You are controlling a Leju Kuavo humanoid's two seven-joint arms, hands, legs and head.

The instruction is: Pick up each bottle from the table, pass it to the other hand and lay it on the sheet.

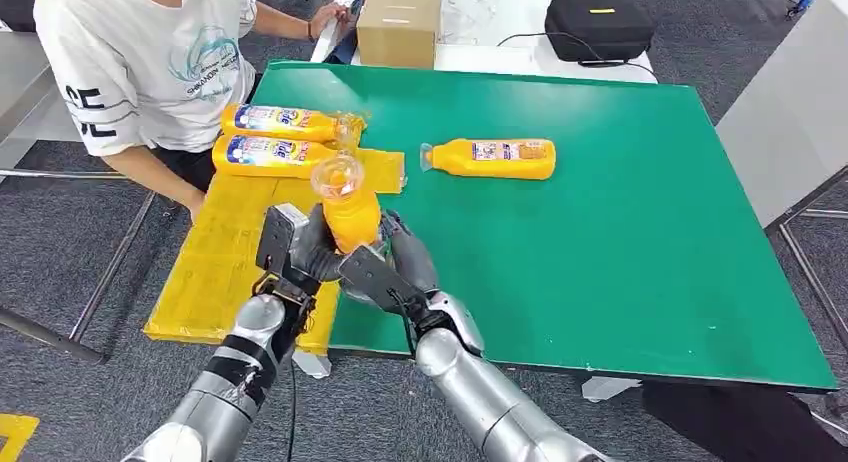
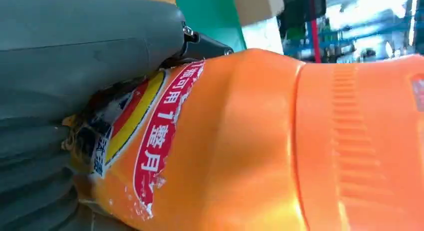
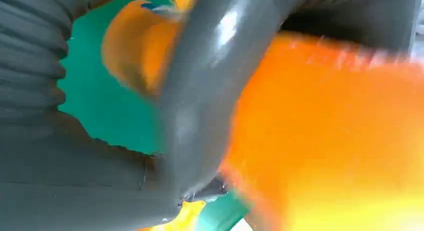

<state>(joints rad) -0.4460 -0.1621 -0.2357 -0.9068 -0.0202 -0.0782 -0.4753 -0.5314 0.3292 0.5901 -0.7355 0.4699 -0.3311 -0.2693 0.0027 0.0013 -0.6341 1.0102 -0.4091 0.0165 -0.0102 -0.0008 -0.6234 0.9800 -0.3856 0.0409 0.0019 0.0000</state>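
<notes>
Bottle (image 1: pixel 350 207) mid-handoff near bench's front-left edge: left robot hand (image 1: pixel 292 250) clamped on it, right robot hand (image 1: pixel 385 267) letting go, upright for passing.

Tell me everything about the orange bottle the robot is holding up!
The held bottle is orange plastic with a clear cap on top, standing roughly upright in the air above the near edge of the yellow sheet. Its label, red, yellow and white with printed characters, looks scuffed in the left wrist view. The left hand wraps around its lower part, and the right hand is letting go.
</notes>
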